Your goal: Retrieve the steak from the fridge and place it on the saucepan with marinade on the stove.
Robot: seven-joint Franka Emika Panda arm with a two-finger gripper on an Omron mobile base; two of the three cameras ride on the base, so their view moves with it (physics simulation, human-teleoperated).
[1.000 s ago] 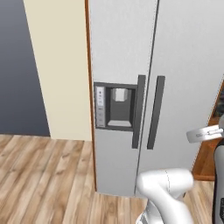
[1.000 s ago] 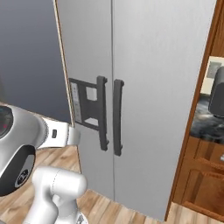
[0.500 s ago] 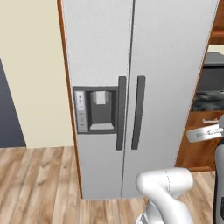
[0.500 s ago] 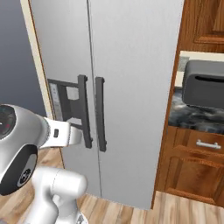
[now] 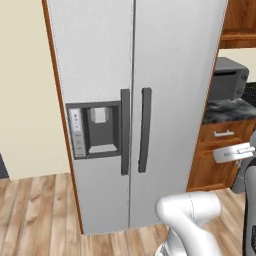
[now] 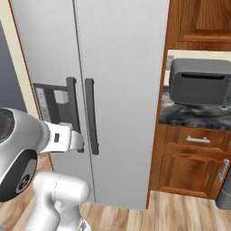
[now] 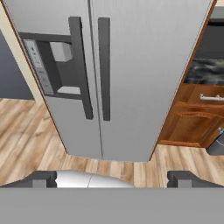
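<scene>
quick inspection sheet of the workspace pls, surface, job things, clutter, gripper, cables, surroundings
surface: wood plank floor in front of the fridge; dark marbled counter to the fridge's right
job's things: fridge, both doors shut, two dark bar handles side by side at the centre, dispenser panel in the left door
clutter: nothing seen
grippers: gripper open, nothing between the tips, facing the fridge doors and clear of them
cables: nothing seen
surroundings: grey toaster oven on the counter, wooden cabinets with drawer below, wooden cabinet above, cream wall left of the fridge
</scene>
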